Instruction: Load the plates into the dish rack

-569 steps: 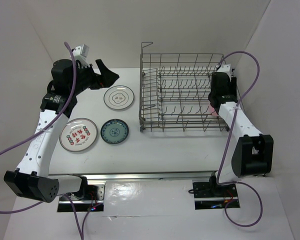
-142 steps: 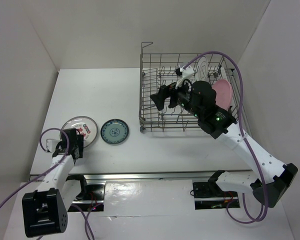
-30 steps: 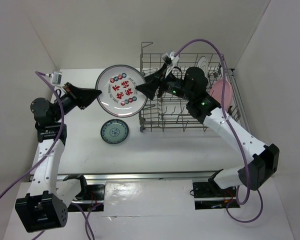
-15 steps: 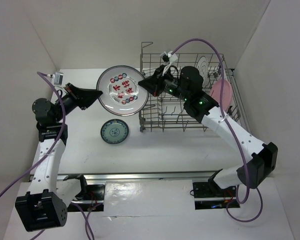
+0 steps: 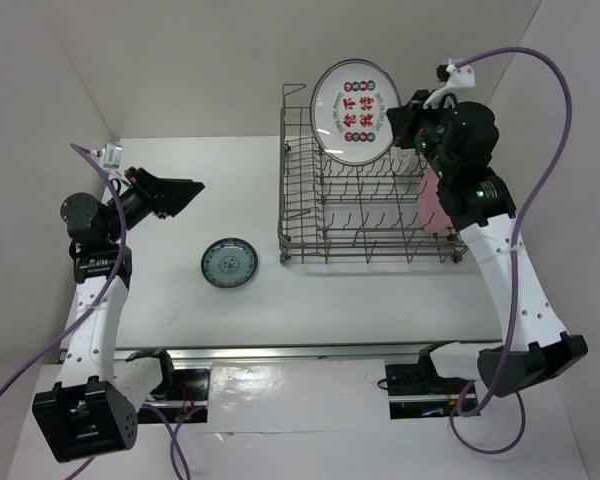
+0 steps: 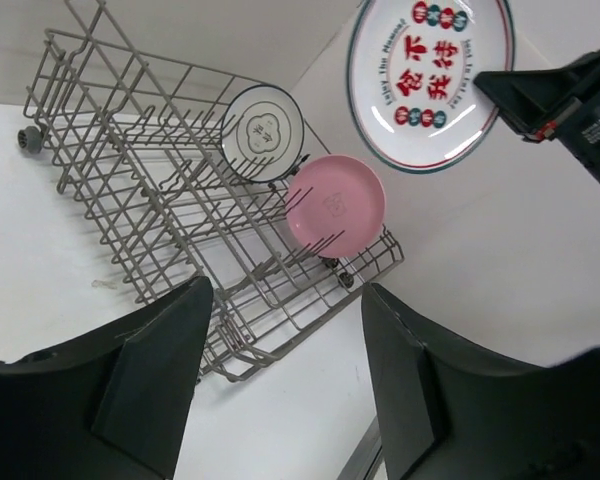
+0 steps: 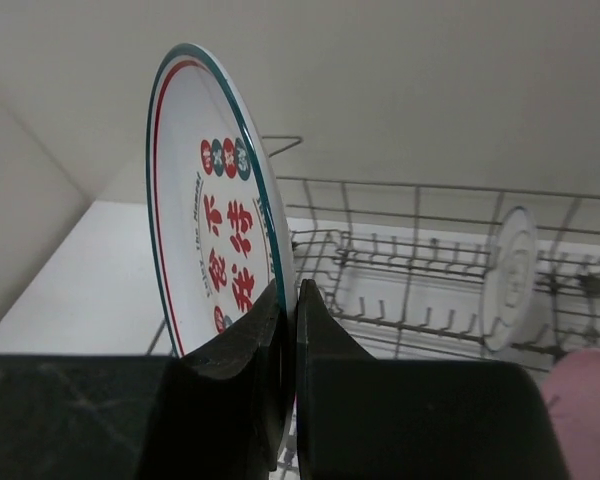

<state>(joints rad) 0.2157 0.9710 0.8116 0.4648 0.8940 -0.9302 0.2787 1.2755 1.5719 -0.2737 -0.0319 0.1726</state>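
Note:
My right gripper (image 5: 392,118) is shut on the rim of the white plate with red pattern (image 5: 354,110), holding it upright in the air above the back of the grey wire dish rack (image 5: 365,215). In the right wrist view the jaws (image 7: 288,290) pinch that plate (image 7: 210,240) edge-on. A pink plate (image 6: 335,205) and a white plate with a dark rim (image 6: 263,132) stand between the rack's tines. The small teal-green plate (image 5: 230,264) lies flat on the table. My left gripper (image 5: 190,190) hangs open and empty, well left of the rack.
White walls close in the table on three sides. The rack's raised wire handle (image 5: 294,92) stands up at its back left corner. A metal rail (image 5: 280,352) runs along the near edge. The right arm's purple cable (image 5: 540,70) loops high.
The left gripper has opened and let go of the red-patterned plate. The right gripper, shut on its rim, has carried it up and to the right over the rack.

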